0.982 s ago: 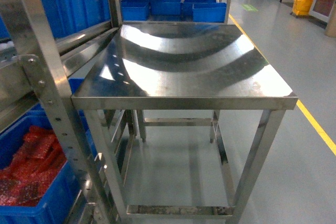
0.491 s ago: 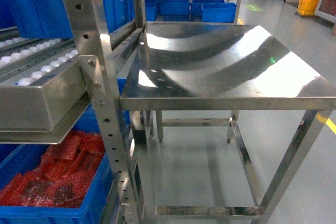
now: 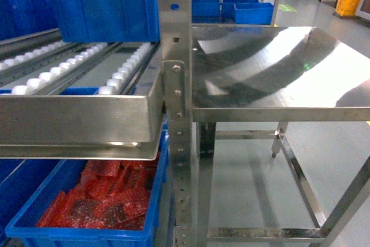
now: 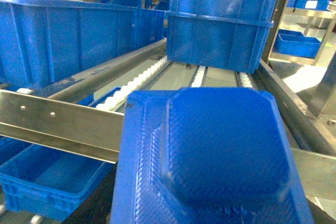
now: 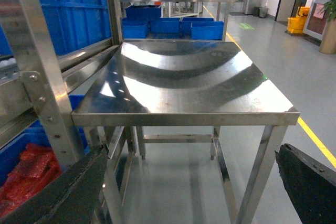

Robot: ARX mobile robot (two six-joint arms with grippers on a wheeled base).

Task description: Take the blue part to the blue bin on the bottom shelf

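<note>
The blue part (image 4: 210, 161), a smooth, blocky plastic piece with rounded corners, fills the lower half of the left wrist view. It hangs above the folded front edge of the bottom shelf (image 4: 58, 124). It hides my left gripper's fingers, which hold it from below. Beyond it, white roller rails (image 4: 142, 80) lead to a blue bin (image 4: 220, 24) standing on the shelf. The head view shows the same bottom shelf (image 3: 81, 120) and blue bin (image 3: 104, 10) at left, but neither arm. My right gripper (image 5: 193, 182) is open and holds nothing, its dark fingers (image 5: 68, 192) wide apart in front of the steel table.
A perforated steel post (image 3: 176, 85) stands between the rack and a small steel table (image 3: 277, 73) with thin legs. Under the shelf sits a blue bin of red parts (image 3: 98, 201). Another large blue bin (image 4: 68, 40) and a lower empty one (image 4: 47, 182) lie left.
The head view has swung left. The steel table has slid to the right of the frame. The roller shelf, post and bin of red parts now fill the left and middle.
</note>
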